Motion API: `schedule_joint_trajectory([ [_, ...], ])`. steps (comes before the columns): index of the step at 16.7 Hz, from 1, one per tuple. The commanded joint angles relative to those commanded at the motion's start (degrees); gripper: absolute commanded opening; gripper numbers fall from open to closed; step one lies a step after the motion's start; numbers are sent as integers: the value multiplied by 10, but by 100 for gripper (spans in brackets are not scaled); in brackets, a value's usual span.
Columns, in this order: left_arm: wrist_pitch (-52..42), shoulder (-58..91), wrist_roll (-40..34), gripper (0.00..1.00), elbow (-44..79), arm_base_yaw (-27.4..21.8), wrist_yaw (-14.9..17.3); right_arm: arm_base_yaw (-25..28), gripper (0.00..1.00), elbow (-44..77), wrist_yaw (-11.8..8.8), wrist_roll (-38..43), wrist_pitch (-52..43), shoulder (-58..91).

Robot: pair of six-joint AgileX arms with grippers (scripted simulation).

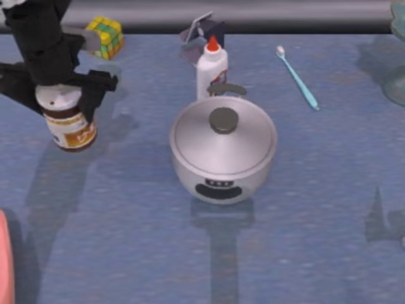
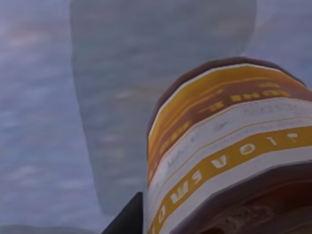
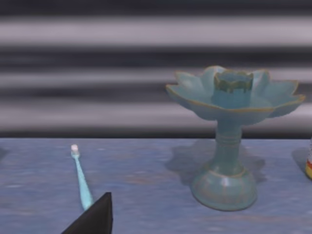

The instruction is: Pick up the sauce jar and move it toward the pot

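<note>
The sauce jar (image 1: 73, 130), with a white lid and an orange-and-cream label, hangs above the table at the left, well apart from the pot. My left gripper (image 1: 60, 95) is shut on it just under the lid, with a black finger on each side. In the left wrist view the jar's label (image 2: 229, 146) fills the lower right of the picture beside one dark fingertip (image 2: 129, 219). The silver pot (image 1: 223, 149) with its domed lid stands at the table's middle. My right arm is out of the top view; its wrist view shows one dark fingertip (image 3: 97, 217) far off centre, nothing held.
A white glue bottle (image 1: 211, 66) stands just behind the pot. A colour cube (image 1: 105, 37) lies at the back left, and a blue toothbrush (image 1: 297, 79) at the back right. A teal lotus stand (image 3: 229, 146) is at the right edge. A pink thing (image 1: 5, 259) is at the front left.
</note>
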Motion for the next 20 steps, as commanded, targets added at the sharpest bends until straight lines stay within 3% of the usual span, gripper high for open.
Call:
schedule_joint_trajectory([
  [3,16,8,-112,0,-8,-32,1,0,100,0,0,0,0,0],
  [6,29,12,-171,0,-12,-52,1,0,100,0,0,0,0,0],
  [12,32,10,-178,0,-13,-52,0,0,100,0,0,0,0,0],
  [20,129,40,-179,0,-84,-55,1,0,100,0,0,0,0,0],
])
